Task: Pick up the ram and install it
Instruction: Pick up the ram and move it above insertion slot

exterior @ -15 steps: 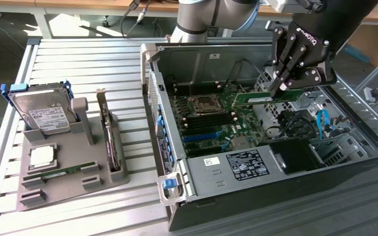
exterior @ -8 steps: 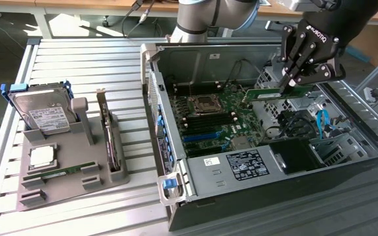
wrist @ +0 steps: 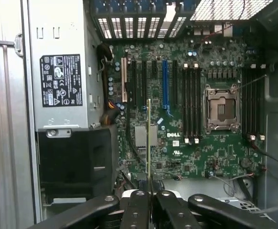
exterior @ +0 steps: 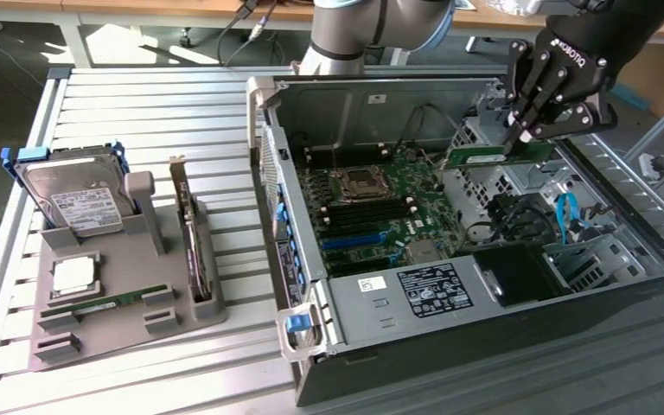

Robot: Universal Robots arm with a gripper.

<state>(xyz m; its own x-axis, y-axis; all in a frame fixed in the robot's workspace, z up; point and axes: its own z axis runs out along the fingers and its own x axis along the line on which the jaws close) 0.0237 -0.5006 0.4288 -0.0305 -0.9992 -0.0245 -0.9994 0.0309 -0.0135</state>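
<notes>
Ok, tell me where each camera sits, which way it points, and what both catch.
Exterior view: off the arm, high up, looking down on the table, parts tray and open computer case; the arm and gripper show.
Wrist view: on the wrist, looking down into the case at the motherboard; the gripper shows.
Shared: the gripper shut on the ram, the motherboard.

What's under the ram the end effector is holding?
The motherboard: the ram, gripped by the end effector, hangs over its silver heatsink and edge, with the memory slots off to one side. The strip directly beneath the stick's edge is covered.
</notes>
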